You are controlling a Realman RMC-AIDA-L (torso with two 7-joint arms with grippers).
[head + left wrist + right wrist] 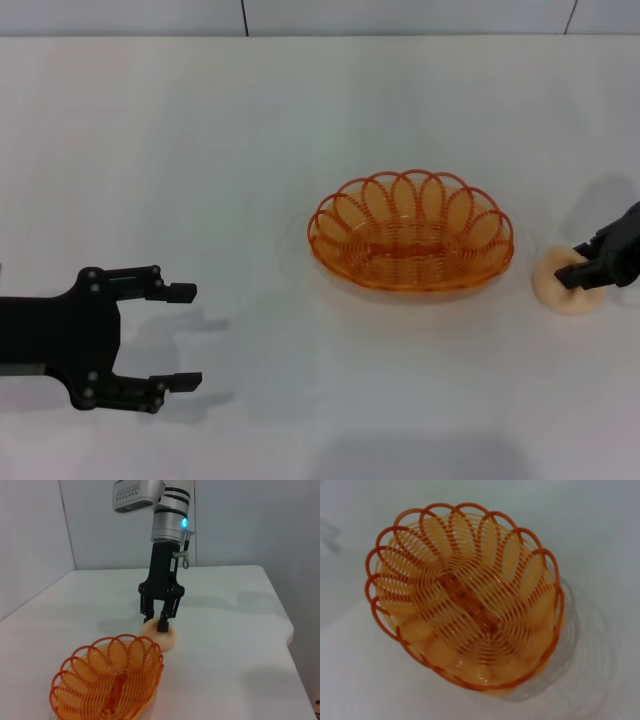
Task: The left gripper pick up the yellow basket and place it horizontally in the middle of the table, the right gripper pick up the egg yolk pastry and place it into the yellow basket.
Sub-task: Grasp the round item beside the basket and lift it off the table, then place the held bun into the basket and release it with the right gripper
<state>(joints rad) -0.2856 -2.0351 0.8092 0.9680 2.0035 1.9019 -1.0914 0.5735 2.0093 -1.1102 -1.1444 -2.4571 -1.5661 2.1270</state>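
The yellow basket lies lengthwise across the middle of the white table, empty; it also shows in the left wrist view and the right wrist view. The egg yolk pastry sits on the table to the right of the basket, apart from it. My right gripper comes down on the pastry, its fingers closing on the pastry's top. My left gripper is open and empty at the lower left, well away from the basket.
The table's far edge meets a grey wall. In the left wrist view the table's side edge runs past the right arm. Bare table surface lies between my left gripper and the basket.
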